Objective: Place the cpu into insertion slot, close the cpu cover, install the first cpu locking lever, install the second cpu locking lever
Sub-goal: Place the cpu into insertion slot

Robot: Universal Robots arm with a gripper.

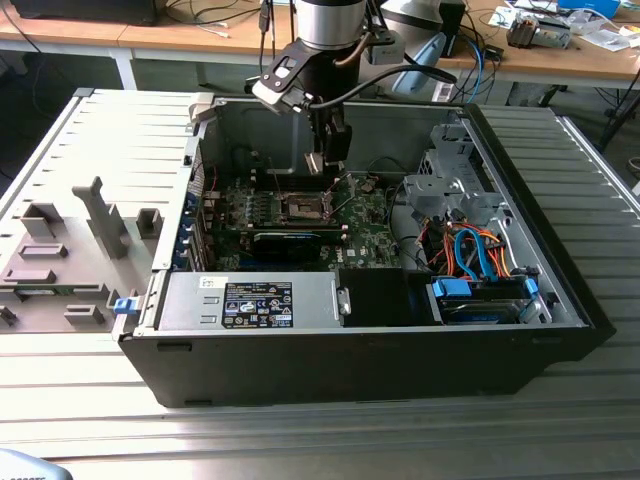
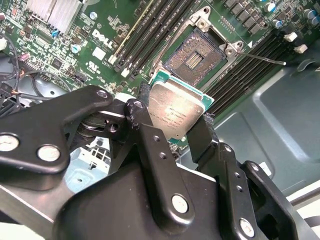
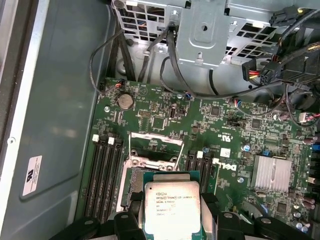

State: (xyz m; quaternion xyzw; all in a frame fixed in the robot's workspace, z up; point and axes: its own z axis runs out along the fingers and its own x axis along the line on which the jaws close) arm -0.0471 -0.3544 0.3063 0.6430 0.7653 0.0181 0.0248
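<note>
Gripper (image 2: 172, 127): closed on the cpu (image 2: 176, 111), gripping opposite edges.
Cpu position: aloft over the motherboard (image 2: 75, 65), near the insertion slot (image 2: 195, 56), not seated.
Slot: uncovered, contacts bare.
Care advised: square the edges to the rim, descend level, use no force.

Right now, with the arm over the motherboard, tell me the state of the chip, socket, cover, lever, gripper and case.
the cpu: gripped by its edges, held above the board, not seated.
the insertion slot: empty, contacts exposed.
the cpu cover: swung open.
locking lever: unlatched, sticking out to the side.
gripper: shut on the cpu.
computer case: lying on its side, panel off.
</note>
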